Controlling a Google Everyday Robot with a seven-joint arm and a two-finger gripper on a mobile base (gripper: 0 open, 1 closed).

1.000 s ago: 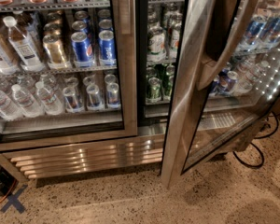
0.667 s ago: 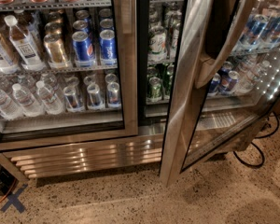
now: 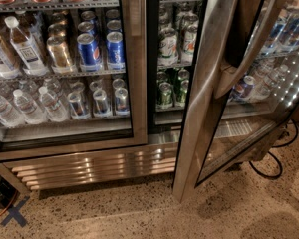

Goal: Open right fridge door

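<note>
Steel frame and black rim edge the right fridge door (image 3: 204,108), swung ajar; claw unseen.

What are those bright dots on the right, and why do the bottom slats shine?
Camera view: the dots look like a light strip near the open right fridge door; the slats catch soft glare; the claw is out of view.

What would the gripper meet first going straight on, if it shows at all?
Cannot tell: the gripper is out of view. The right fridge door stands swung open.
</note>
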